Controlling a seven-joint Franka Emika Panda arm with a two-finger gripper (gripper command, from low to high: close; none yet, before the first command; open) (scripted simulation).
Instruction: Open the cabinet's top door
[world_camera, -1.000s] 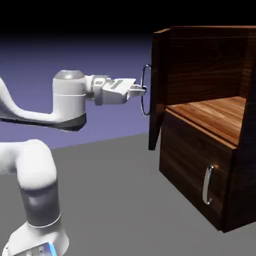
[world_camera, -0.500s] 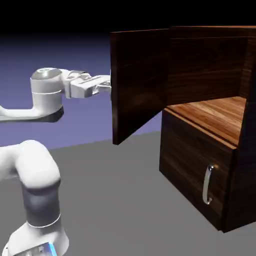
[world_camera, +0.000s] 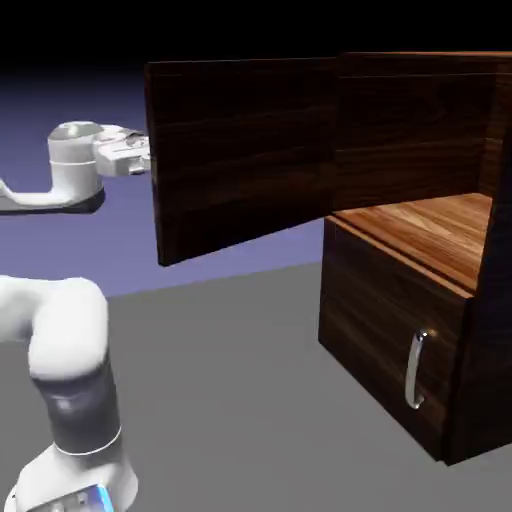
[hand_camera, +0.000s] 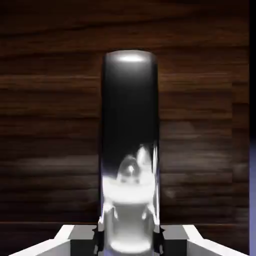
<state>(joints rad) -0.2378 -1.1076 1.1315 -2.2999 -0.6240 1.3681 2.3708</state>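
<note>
While the top door (world_camera: 240, 150) now stands swung way out from the cabinet (world_camera: 420, 250), its inner face is turned toward the exterior camera, so the upper compartment is wide open and the lighter wood shelf (world_camera: 430, 225) inside shows. A second ago that door sat edge-on to the camera with its silver loop visible; half a second ago it was partway round. Now it reaches much further toward the exterior view's left of the cabinet.

The gripper (world_camera: 150, 160) is tucked just behind the door's free edge, and the arm (world_camera: 70, 170) has trailed left with it. On the hand view the 2 grey fingertips (hand_camera: 85, 240) are pinched tight on the shiny bar handle (hand_camera: 131, 150), which runs straight up the middle against dark wood grain.

Below the door, the lower panel (world_camera: 390, 330) is closed, its short silver handle (world_camera: 415, 370) unchanged across all 3 exterior frames.

The cabinet sits on a flat grey table (world_camera: 230, 400), with a plain blue-violet backdrop (world_camera: 100, 100) behind the arm and black above that.
</note>
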